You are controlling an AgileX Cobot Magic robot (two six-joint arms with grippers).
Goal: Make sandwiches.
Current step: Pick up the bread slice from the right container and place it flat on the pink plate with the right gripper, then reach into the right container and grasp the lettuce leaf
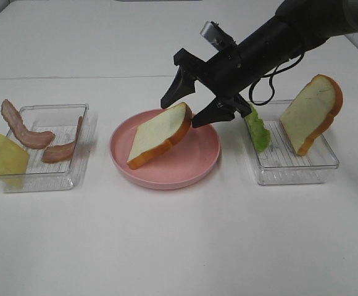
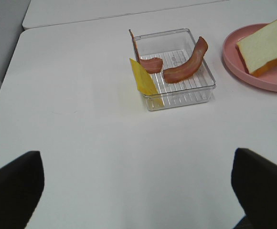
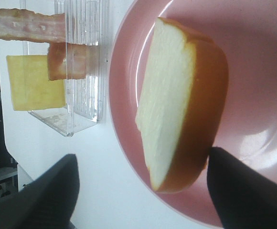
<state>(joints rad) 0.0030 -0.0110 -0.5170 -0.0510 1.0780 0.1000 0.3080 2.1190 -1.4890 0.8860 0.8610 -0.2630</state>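
One white bread slice (image 1: 157, 132) with an orange-brown crust stands tilted on the round pink plate (image 1: 191, 163), its lower edge on the plate. My right gripper (image 1: 194, 105) hangs open over the slice's raised end, one finger on each side. In the right wrist view the slice (image 3: 176, 105) shows between the wide-apart dark fingers, one fingertip (image 3: 243, 191) close to the crust. A second bread slice (image 1: 312, 114) leans in the right tray beside green lettuce (image 1: 259, 129). My left gripper (image 2: 138, 191) is open over bare table, holding nothing.
The clear left tray (image 1: 49, 179) holds bacon strips (image 1: 24, 129), with a yellow cheese square (image 1: 3, 154) leaning over its front left corner. The clear right tray (image 1: 296, 172) stands to the right of the plate. All rest on a white table.
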